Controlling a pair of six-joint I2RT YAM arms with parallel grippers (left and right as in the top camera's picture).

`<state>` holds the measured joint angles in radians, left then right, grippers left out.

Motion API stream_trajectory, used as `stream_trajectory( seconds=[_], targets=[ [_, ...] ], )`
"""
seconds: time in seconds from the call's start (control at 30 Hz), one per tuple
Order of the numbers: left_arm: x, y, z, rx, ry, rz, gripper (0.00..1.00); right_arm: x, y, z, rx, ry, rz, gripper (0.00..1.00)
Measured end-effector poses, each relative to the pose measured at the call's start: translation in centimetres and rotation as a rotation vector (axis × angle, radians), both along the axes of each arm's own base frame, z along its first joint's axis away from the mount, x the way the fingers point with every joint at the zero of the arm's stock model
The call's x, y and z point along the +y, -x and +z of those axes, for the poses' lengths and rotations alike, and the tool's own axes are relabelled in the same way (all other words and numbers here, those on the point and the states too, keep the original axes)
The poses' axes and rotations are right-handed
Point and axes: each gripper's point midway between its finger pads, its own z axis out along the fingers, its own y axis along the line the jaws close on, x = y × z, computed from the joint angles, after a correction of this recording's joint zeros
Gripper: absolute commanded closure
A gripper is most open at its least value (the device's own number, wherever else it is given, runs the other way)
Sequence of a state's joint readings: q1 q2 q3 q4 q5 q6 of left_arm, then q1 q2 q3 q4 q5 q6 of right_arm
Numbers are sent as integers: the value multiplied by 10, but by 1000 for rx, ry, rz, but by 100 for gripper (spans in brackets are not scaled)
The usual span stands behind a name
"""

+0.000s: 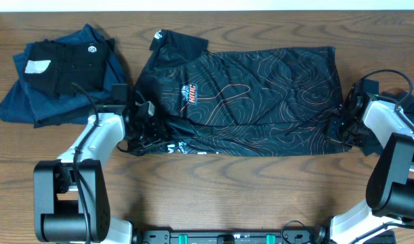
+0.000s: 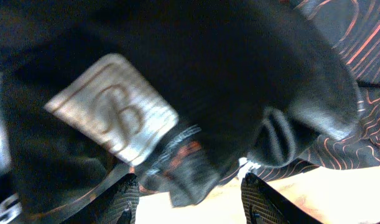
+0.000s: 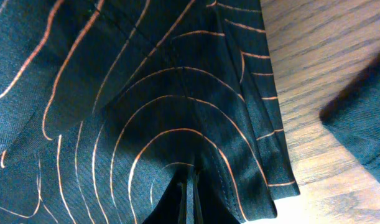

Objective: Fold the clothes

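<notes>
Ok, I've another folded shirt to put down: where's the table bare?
Front strip of table between the T-shirt and the arm bases; far right corner beyond the shirt. Crowded: far left, under the dark pile.

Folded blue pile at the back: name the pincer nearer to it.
Left. The left pincer is at the T-shirt's collar end, just beside the pile; the right pincer grips the hem at the shirt's far end.
</notes>
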<state>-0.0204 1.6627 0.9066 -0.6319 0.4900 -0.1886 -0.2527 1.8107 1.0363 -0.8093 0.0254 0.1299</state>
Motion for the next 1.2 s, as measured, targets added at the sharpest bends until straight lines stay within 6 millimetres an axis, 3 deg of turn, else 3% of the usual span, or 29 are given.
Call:
stream_trajectory(
  seconds=[0.1, 0.13, 0.2, 0.23, 0.5, 0.6, 0.7, 0.83, 0.9, 0.97, 1.03, 1.2],
  targets=[
    [-9, -6, 1, -31, 2, -20, 60, 0, 0, 0, 1, -1, 0, 95],
    [-13, -7, 1, -44, 1, -37, 74, 0, 1, 0, 3, -1, 0, 95],
    [-15, -7, 1, -47, 3, -41, 92, 0, 1, 0, 6, -1, 0, 95],
    [-16, -8, 2, -47, 3, -39, 94, 0, 1, 0, 6, -2, 0, 95],
    [-13, -3, 0, -22, -17, -37, 94, 1, 2, 0, 8, -2, 0, 95],
    [-13, -6, 10, -25, -20, -36, 94, 1, 2, 0, 8, -2, 0, 95],
    [-15, -33, 35, -140, -15, -34, 94, 1, 2, 0, 8, -2, 0, 95],
    [-18, -84, 81, -398, -1, -31, 94, 1, 2, 0, 8, -2, 0, 95],
    [-18, -99, 91, -472, -4, -27, 93, 1, 2, 0, 8, -2, 0, 96],
    [-15, -108, 91, -506, -23, -21, 74, 1, 2, 0, 9, -3, 0, 95],
    [-11, -116, 87, -516, -50, 1, 62, 1, 3, 0, 11, -3, 0, 95],
    [-3, -125, 69, -497, -93, 36, 56, 1, 3, 0, 12, -4, 0, 95]
  ],
)
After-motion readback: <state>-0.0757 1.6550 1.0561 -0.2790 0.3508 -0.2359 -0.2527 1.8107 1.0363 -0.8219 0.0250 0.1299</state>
